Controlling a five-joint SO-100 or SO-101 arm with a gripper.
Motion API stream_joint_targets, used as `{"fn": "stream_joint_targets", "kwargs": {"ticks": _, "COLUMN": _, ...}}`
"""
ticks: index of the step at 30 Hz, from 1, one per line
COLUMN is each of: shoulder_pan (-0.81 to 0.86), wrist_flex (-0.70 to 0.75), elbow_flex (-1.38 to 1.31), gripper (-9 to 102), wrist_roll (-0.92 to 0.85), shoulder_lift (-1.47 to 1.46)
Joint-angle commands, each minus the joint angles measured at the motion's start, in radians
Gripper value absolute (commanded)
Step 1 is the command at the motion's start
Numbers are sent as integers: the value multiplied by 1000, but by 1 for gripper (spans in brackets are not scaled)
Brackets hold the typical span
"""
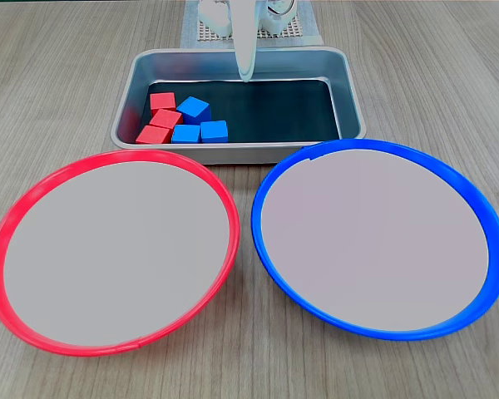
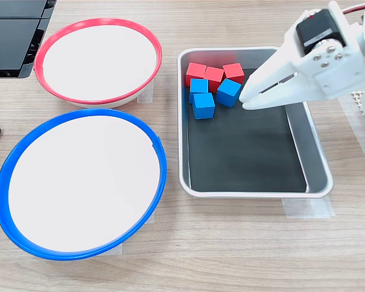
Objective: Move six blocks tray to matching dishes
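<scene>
A fixed view shows the white two-finger claw closed and empty above the rectangular silver metal tray; the six small matte cubes, three red, three blue, cluster just to its left in that view, both round dishes bare.

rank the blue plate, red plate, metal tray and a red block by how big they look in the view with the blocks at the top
1. Blue plate, nearest the camera, which may flatter it.
2. Metal tray.
3. Red plate; it sits farther back.
4. Red block, by far the smallest.
</scene>
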Motion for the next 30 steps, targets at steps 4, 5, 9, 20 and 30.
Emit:
{"fn": "stream_joint_targets", "kwargs": {"ticks": 4, "shoulder_pan": -2, "wrist_flex": -5, "elbow_flex": -2, "gripper": 0, "wrist_roll": 0, "shoulder_lift": 17}}
{"fn": "stream_joint_targets", "kwargs": {"ticks": 5, "shoulder_pan": 0, "wrist_flex": -15, "elbow_flex": -9, "gripper": 0, "wrist_roll": -21, "shoulder_lift": 3}}
{"fn": "stream_joint_targets", "kwargs": {"ticks": 9, "shoulder_pan": 66, "wrist_flex": -117, "elbow_flex": -262, "gripper": 0, "wrist_roll": -215, "shoulder_lift": -383}}
{"fn": "stream_joint_targets", "kwargs": {"ticks": 20, "shoulder_pan": 43, "wrist_flex": 106, "elbow_flex": -1042, "gripper": 13, "wrist_roll": -428, "shoulder_lift": -1390}}
{"fn": "stream_joint_targets", "kwargs": {"ticks": 30, "shoulder_pan": 120, "wrist_flex": 225, "elbow_flex": -1180, "gripper": 16, "wrist_roll": -661, "shoulder_lift": -1697}}
